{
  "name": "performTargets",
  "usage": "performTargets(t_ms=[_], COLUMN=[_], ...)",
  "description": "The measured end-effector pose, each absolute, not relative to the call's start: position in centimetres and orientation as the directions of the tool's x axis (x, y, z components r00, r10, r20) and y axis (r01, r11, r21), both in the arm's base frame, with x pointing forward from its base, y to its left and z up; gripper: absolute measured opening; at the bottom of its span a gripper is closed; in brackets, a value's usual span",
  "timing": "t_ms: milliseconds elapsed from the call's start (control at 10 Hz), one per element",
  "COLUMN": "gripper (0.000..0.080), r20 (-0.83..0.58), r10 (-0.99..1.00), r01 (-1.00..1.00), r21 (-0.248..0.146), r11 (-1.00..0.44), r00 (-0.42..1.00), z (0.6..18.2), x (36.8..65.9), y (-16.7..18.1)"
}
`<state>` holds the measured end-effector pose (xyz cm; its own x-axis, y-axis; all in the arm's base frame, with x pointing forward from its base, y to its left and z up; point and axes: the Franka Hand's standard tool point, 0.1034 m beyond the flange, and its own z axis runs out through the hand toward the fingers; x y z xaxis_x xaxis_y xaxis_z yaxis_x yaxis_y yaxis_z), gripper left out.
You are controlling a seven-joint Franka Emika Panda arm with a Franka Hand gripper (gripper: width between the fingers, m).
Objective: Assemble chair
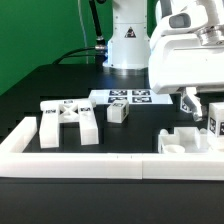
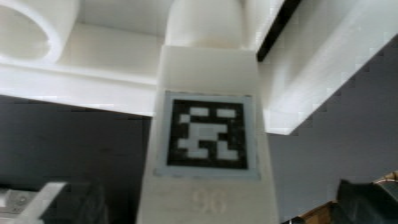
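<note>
Tagged leg (image 2: 210,135): closest to my wrist camera. It is an upright white post with a square tag on the facing side, standing against a larger white part (image 2: 71,60).
Pincer (image 1: 200,108): jaws spread wide, one on each side of the leg with a clear gap on both sides. I hold nothing.
Location: the leg and the larger white part sit at the exterior view's right, near the border wall (image 1: 100,163).
Other parts: the cross-braced frame (image 1: 70,122) lies well apart at the exterior view's left. The small tagged block (image 1: 118,113) sits between, just in front of the marker board (image 1: 128,98). Everything rests on the black worktop (image 1: 40,85).
Handling: I judge the parts to be rigid, light, hard plastic. The smooth faces are probably slippery, and a nudge could tip or slide a part.
Grip point: I would take the leg squarely across two opposite flat faces, around mid-height.
</note>
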<state>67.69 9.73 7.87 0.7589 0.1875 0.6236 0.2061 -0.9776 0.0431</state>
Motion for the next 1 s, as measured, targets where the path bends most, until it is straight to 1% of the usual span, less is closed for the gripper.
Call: performTargets(t_ms=[200, 300, 500, 800, 900, 1000], gripper=[0.0649, 0.0649, 0.0649, 0.0649, 0.0649, 0.0649], r20=[0.628, 0.631, 0.622, 0.604, 0.523, 0.483], r10=[0.199, 0.197, 0.205, 0.203, 0.210, 0.213], r01=[0.212, 0.212, 0.218, 0.218, 0.229, 0.232], r21=[0.055, 0.054, 0.058, 0.051, 0.029, 0.020], r11=[-0.976, -0.976, -0.974, -0.975, -0.973, -0.972], r00=[0.752, 0.750, 0.756, 0.770, 0.826, 0.849], z=[9.4, 10.1, 11.2, 10.8, 10.2, 10.7], x=[68.1, 68.2, 68.6, 68.5, 68.1, 68.5], y=[9.3, 9.4, 9.1, 9.3, 9.7, 9.6])
